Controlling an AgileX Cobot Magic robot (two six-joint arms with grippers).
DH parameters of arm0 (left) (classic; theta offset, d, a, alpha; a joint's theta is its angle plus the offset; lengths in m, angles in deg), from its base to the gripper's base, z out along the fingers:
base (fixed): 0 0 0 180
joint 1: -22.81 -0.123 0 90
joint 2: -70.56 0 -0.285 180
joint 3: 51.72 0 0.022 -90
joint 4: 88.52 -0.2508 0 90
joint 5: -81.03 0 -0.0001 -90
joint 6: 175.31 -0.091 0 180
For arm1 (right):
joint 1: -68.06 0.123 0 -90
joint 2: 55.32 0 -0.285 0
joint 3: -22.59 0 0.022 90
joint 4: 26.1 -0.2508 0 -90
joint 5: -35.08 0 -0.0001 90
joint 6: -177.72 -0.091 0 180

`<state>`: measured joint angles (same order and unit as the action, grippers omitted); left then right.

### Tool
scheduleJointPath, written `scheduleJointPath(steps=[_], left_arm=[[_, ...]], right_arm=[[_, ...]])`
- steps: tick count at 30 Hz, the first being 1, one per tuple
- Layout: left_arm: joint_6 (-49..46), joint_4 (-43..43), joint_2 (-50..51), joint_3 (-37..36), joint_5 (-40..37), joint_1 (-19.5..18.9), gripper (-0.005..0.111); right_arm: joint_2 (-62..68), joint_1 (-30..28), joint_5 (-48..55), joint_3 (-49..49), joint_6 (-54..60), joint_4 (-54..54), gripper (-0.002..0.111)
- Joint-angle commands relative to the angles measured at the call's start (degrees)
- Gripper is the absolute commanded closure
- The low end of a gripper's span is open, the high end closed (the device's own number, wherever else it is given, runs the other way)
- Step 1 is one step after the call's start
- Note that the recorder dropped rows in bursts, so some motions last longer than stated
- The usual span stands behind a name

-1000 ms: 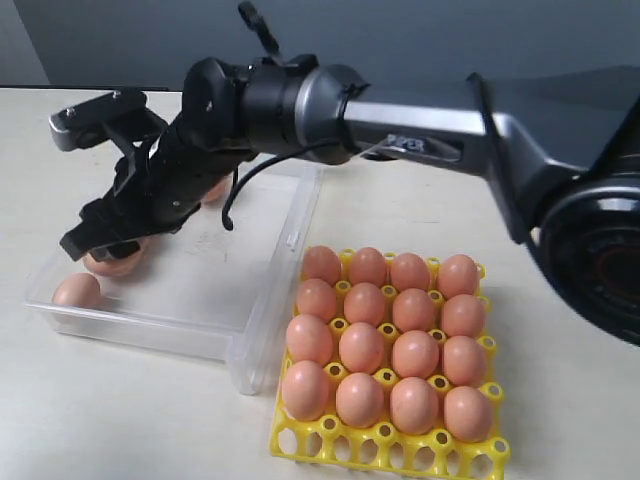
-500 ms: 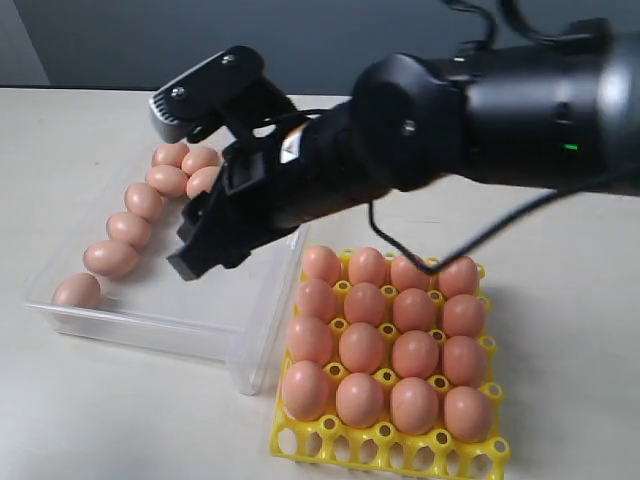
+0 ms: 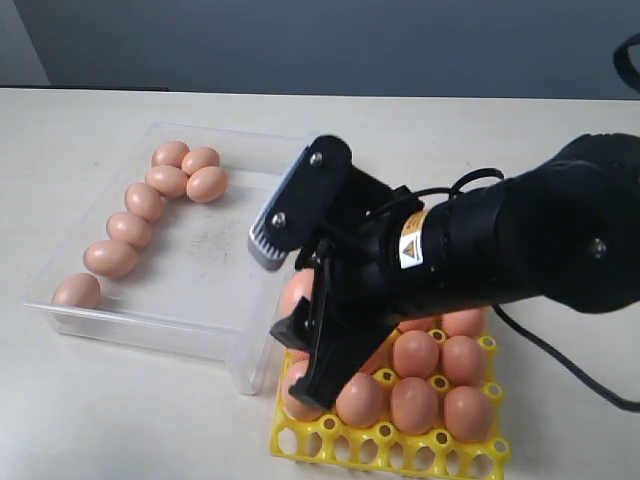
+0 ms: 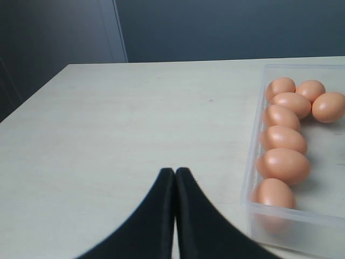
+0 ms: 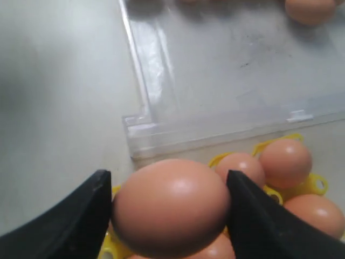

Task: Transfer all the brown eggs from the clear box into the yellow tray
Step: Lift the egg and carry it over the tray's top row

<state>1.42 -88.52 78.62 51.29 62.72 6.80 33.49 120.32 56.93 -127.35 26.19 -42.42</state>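
Carrying one egg (image 5: pixel 170 213) clamped between wide-set jaws, the right gripper (image 5: pixel 167 181) has swung from the box (image 3: pixel 200 270) to above the tray (image 3: pixel 385 440); eight eggs (image 3: pixel 143 200) remain boxed.

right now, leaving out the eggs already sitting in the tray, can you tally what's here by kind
brown eggs in the clear box: 8
brown egg between the right fingers: 1
clear box: 1
yellow tray: 1
total: 11
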Motion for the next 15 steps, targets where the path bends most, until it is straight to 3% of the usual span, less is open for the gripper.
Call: scheduleJointPath(steps=[1, 15], left_arm=[[0.0, 0.0, -0.3, -0.2, 0.6, 0.3, 0.106], [0.0, 0.0, -0.3, -0.2, 0.6, 0.3, 0.106]], right_arm=[[-0.5, 2.2, 0.4, 1.1, 0.6, 3.1, 0.109], [-0.5, 3.5, 1.4, 1.2, 0.0, 4.8, 0.109]])
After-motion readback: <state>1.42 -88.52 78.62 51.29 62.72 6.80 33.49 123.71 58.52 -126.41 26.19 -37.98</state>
